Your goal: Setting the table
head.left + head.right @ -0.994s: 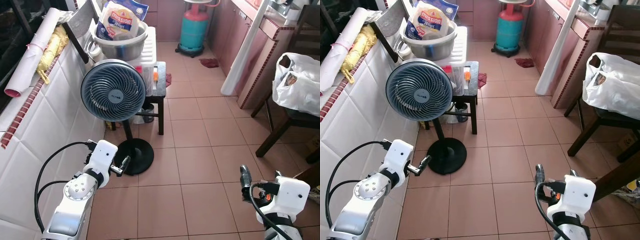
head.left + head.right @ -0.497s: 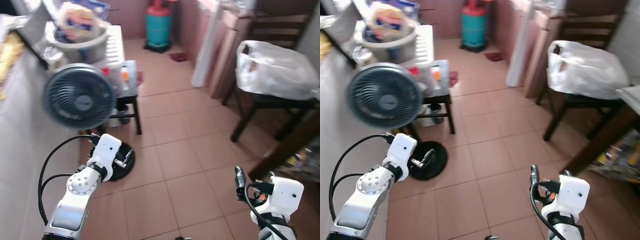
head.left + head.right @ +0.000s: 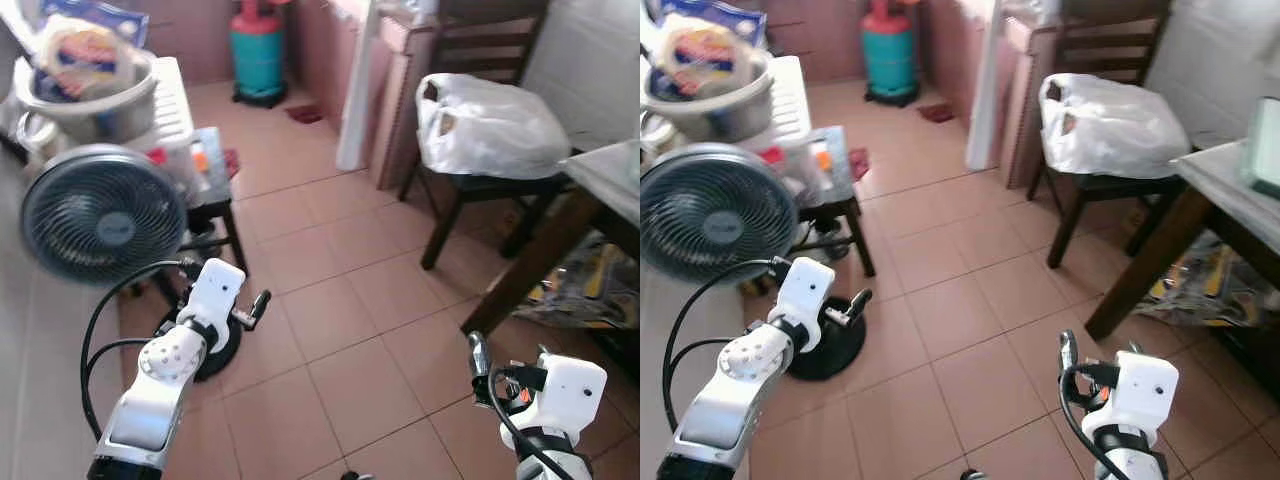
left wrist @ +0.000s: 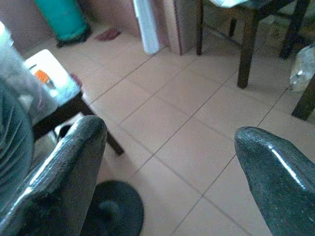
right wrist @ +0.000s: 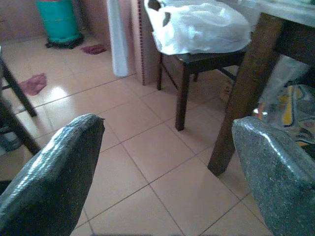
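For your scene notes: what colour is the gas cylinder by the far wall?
Teal body with a red top; clearest in the left eye view.

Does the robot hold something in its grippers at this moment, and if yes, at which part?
Nothing is held. The left gripper and the right gripper are both open, with bare floor tiles between their fingers.

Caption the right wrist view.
Open right gripper faces a white plastic bag on a dark wooden chair.
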{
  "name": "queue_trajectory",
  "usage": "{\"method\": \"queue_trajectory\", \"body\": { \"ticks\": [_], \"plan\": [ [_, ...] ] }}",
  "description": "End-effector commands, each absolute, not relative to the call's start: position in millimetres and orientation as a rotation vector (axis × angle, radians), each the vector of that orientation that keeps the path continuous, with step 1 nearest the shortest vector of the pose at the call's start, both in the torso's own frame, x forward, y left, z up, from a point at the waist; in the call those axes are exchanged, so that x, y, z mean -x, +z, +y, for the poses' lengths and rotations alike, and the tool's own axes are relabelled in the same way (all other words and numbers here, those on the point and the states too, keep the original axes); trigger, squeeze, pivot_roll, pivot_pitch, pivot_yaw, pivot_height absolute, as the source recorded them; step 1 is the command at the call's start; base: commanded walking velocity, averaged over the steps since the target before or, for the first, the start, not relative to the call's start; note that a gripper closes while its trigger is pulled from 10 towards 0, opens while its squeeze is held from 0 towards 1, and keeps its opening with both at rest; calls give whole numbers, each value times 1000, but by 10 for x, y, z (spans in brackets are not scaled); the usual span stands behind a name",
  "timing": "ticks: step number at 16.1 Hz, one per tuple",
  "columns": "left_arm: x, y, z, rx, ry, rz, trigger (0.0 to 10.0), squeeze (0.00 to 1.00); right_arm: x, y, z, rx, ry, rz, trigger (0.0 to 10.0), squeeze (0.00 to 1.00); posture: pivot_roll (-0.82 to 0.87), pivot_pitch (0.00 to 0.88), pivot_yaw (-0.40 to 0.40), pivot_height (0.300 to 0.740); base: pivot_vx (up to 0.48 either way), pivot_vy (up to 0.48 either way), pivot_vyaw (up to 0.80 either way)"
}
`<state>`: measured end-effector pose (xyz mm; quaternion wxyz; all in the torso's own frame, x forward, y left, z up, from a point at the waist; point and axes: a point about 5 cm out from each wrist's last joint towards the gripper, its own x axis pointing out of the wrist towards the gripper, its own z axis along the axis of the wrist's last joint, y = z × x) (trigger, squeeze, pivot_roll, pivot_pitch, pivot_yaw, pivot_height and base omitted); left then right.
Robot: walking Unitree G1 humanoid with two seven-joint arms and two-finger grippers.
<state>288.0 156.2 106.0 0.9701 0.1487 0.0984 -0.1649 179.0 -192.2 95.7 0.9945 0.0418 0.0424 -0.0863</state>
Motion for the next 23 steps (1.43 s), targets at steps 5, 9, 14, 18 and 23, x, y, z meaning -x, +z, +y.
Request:
{"method": "queue_trajectory", "body": {
  "ticks": [5, 9, 14, 18, 23],
  "plan": [
    [-2943, 1080, 1463, -294, -329, 173, 10000, 0, -1793, 1001, -1940, -79, -185, 74, 10000, 0, 5, 126, -9, 740, 0, 0, -788],
    [-2973, 1095, 1420, -291, -327, 151, 10000, 0, -1795, 1011, -1937, -76, -187, 70, 10000, 0, 0, 124, -8, 740, 0, 0, -788],
    [-2989, 1089, 1392, -306, -327, 131, 10000, 0, -1780, 1010, -1916, -77, -181, 76, 10000, 0, -3, 127, -9, 740, 0, 0, -786],
    [-3017, 1087, 1370, -313, -331, 124, 10000, 0, -1771, 1006, -1918, -74, -181, 81, 10000, 0, -7, 126, -6, 740, 0, 0, -786],
    [-3047, 1110, 1334, -304, -331, 106, 10000, 0, -1779, 1012, -1924, -74, -187, 77, 10000, 0, -6, 127, -2, 740, 0, 0, -783]
  ]
}}
